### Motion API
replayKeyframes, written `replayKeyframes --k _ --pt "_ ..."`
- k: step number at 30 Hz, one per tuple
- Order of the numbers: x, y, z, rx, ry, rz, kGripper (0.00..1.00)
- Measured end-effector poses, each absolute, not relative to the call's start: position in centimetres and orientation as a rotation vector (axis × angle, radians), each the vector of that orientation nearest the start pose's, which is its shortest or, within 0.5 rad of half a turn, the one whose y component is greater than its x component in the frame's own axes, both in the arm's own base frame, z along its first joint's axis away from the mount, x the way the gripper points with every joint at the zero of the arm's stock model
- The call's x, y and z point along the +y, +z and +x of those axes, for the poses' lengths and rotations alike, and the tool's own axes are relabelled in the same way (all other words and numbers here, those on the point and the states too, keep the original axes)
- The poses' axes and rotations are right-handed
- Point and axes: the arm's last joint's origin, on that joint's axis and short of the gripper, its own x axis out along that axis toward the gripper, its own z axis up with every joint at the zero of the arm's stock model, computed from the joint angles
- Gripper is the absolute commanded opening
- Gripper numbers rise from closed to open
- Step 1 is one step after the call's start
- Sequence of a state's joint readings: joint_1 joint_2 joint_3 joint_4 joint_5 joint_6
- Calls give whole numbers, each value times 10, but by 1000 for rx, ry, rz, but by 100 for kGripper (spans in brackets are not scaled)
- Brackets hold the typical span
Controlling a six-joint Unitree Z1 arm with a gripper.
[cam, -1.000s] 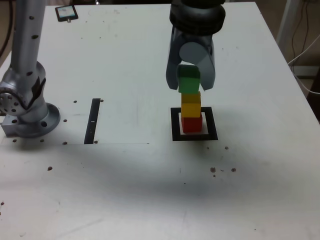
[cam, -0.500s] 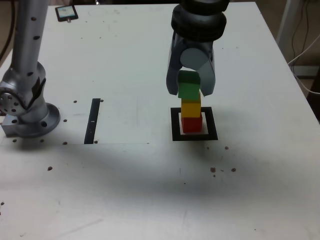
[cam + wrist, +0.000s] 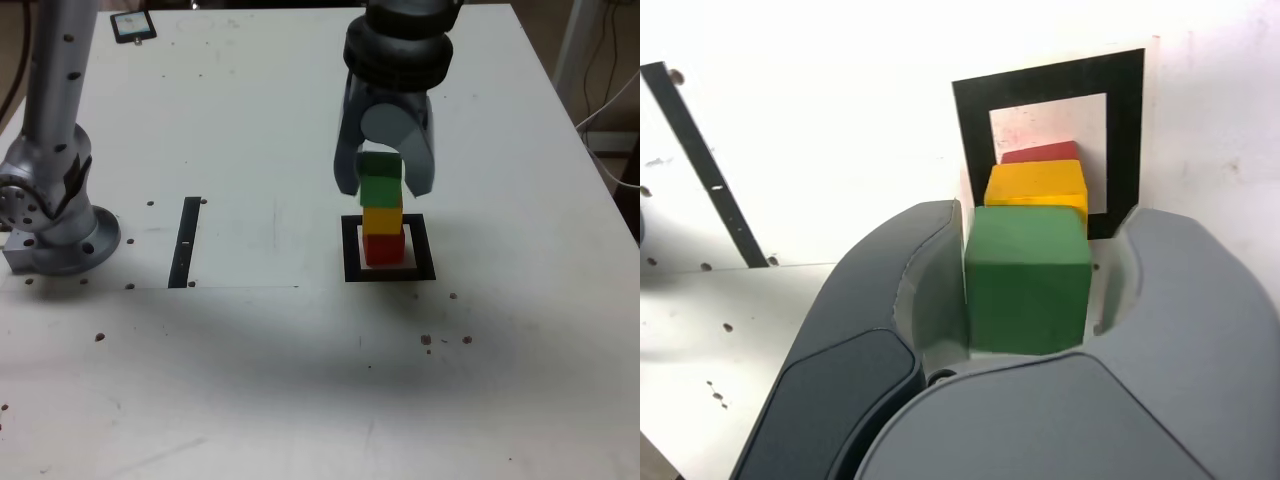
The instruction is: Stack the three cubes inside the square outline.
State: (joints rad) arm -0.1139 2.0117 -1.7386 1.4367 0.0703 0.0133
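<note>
Over the square outline on the desk, my end effector stood slightly parted around the green cube, a gap showing on one side. Between my fingers, that cube sat on the yellow cube, itself on the red cube.

red cube mostly hidden behind yellow cube
</note>
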Motion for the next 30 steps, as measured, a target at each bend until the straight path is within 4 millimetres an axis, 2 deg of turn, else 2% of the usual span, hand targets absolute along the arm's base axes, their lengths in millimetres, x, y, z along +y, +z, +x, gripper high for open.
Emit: replayKeyframes --k 10,18,24,28,30 --pt "-39 299 356 1689 -58 167 100" --pt "-37 313 340 1659 -53 171 100" --pt "-29 330 312 1627 -44 157 100" --pt "-18 335 292 1616 -40 130 100" --pt "-14 333 275 1628 -46 119 100"
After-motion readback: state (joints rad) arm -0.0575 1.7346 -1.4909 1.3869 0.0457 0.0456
